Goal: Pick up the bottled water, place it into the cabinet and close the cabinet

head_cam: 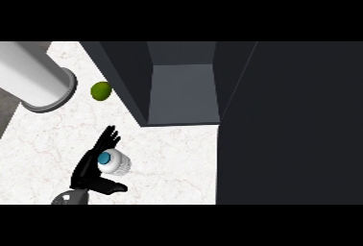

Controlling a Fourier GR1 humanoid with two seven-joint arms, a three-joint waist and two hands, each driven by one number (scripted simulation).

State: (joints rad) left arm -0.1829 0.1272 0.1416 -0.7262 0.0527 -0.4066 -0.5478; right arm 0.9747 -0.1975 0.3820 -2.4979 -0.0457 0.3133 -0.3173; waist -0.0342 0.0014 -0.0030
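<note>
The clear plastic water bottle with a blue cap (115, 162) stands upright on the white marbled table (174, 163), near the lower left of the head view and well short of the cabinet. The left robot hand (88, 171) is right against the bottle's left side. Its fingers are spread and nearly straight, pointing away from the robot, and its thumb juts out below the bottle. Nothing is curled around the bottle yet, so I judge the grasp as not yet made. The right robot hand does not show.

The dark grey cabinet (181, 91) is open, its hollow facing the bottle, and its tall dark door (284, 125) is swung out along the right.

The main risk lies in the closing. If the fingers sweep in before the palm is square to it, the bottle may be nudged rightward or tipped over, since it is tall and narrow. A lifted bottle could also clip the cabinet's lower edge if it is carried too low.

The small green lime (101, 91) and the white cylinder with a grey ring base (35, 74) lie to the left, off the likely path.
</note>
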